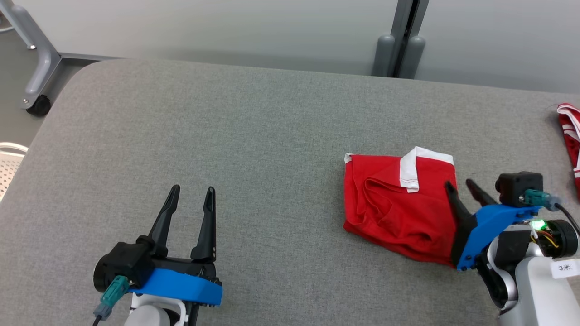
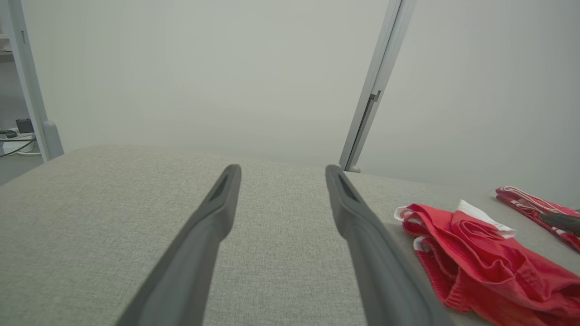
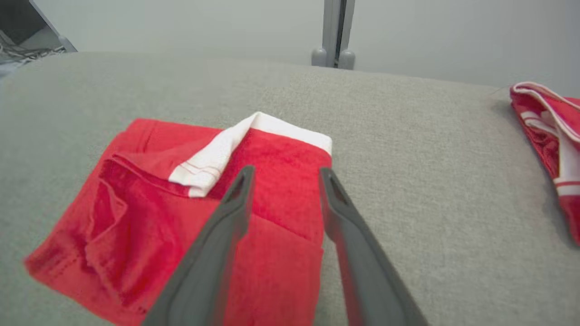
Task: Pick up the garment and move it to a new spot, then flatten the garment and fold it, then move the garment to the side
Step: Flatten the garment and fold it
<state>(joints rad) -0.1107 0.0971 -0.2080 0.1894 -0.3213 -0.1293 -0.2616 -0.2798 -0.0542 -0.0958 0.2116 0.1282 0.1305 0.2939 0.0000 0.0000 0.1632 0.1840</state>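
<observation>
The garment (image 1: 398, 203) is red with a white band, folded into a rough square on the right part of the grey table (image 1: 253, 149). It also appears in the left wrist view as the garment (image 2: 480, 258) and in the right wrist view as the garment (image 3: 181, 217). My right gripper (image 1: 458, 184) hovers over its right edge, open, with nothing between the fingers (image 3: 235, 213). My left gripper (image 1: 192, 190) rests open over bare table at the lower left, well away from the garment.
A second red and white cloth (image 1: 572, 140) lies at the table's right edge, also seen as the cloth (image 3: 548, 136). Grey posts (image 1: 398, 54) and a wall stand behind the table. A wheeled frame leg (image 1: 38, 68) is at the far left.
</observation>
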